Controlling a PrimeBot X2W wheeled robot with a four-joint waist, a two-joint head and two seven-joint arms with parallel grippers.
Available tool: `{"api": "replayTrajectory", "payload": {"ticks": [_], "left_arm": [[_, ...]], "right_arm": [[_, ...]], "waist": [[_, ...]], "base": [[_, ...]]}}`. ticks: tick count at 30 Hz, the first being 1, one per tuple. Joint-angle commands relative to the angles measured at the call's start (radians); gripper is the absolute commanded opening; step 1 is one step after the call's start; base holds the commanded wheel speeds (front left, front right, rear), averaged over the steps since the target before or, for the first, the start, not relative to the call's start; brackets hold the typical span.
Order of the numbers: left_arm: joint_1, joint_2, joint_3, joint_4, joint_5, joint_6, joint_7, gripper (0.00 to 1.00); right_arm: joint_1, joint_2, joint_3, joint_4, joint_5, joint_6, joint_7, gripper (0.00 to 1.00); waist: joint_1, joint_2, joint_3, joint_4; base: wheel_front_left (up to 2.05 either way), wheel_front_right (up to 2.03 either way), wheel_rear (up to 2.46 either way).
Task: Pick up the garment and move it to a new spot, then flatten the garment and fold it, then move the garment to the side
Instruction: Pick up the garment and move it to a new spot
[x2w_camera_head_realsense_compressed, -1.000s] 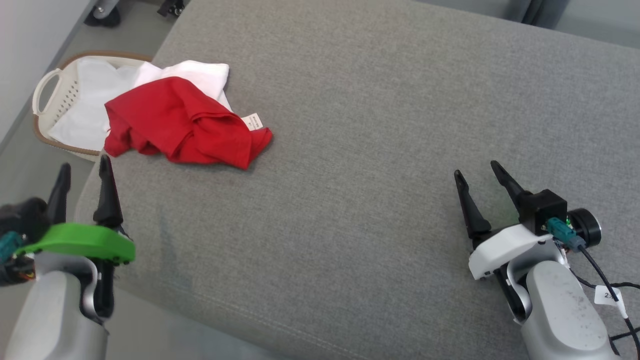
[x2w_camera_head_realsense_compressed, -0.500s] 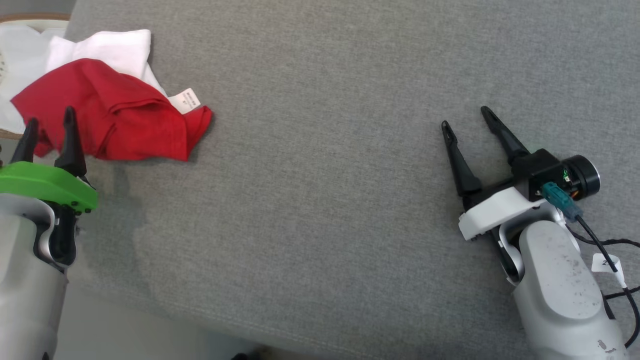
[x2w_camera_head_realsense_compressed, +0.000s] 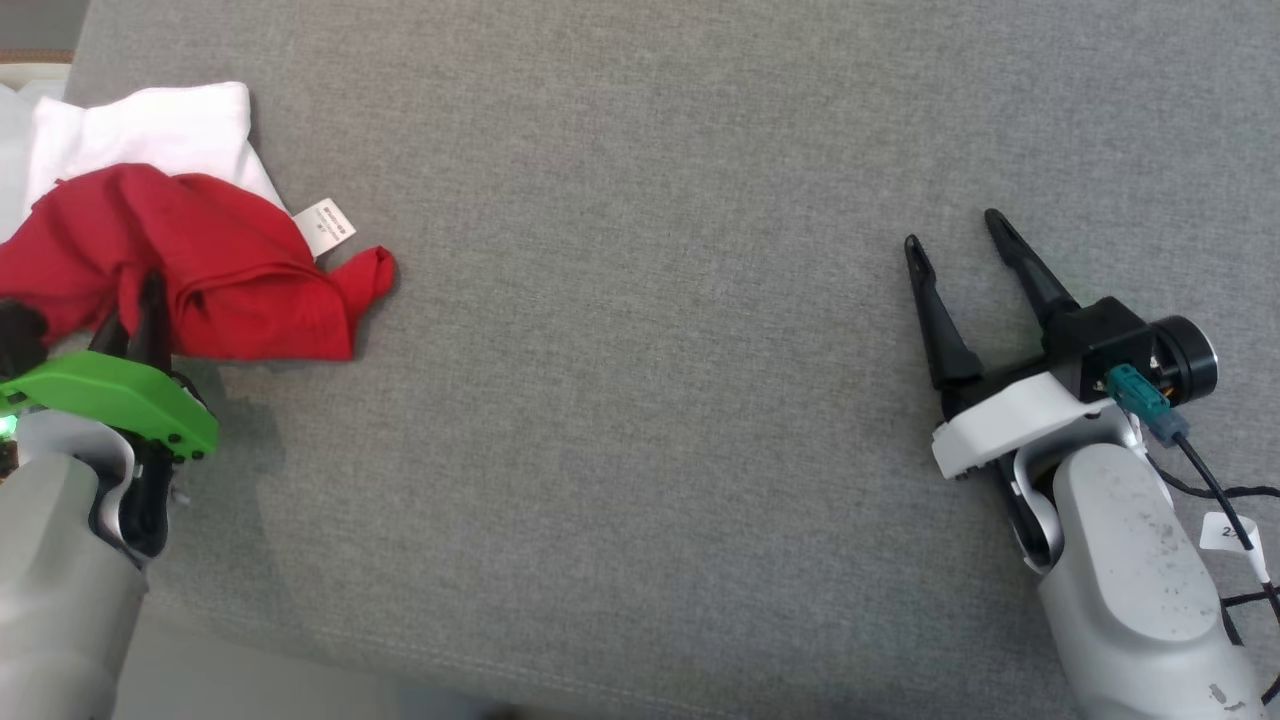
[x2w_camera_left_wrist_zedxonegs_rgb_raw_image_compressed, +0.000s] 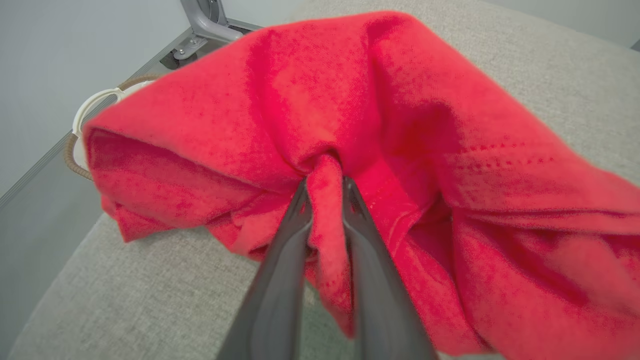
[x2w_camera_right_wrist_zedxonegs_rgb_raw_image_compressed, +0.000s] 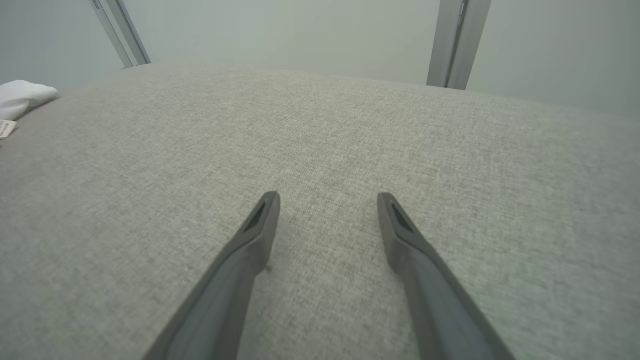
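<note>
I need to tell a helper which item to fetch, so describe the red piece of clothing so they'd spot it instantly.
On the wide grey fabric cushion, look to its left edge. There lies a crumpled red garment, one fold pinched in the left end effector. It drapes partly over a white cloth, and its bright red sets it apart.
</note>
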Motion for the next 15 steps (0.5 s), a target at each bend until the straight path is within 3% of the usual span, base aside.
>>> {"api": "replayTrajectory", "payload": {"ticks": [1,8,15], "left_arm": [[-0.034,0.022,0.006,-0.024,0.017,0.003,-0.009,0.0],[-0.037,0.066,0.147,-0.267,0.191,0.003,-0.008,0.0],[0.0,0.004,0.17,-0.525,0.333,0.003,-0.007,0.0]], "right_arm": [[0.065,-0.016,-0.01,0.041,0.013,-0.004,0.014,1.0],[0.085,-0.013,0.002,0.029,0.079,-0.003,0.008,1.0],[0.127,-0.012,0.016,0.018,0.142,-0.003,0.008,1.0]], "waist": [[-0.0001,0.0,-0.041,0.004],[-0.0001,0.0,-0.138,-0.021],[-0.0001,0.0,-0.219,-0.113]], "base": [[0.0,0.0,0.0],[0.0,0.0,0.0],[0.0,0.0,0.0]]}}
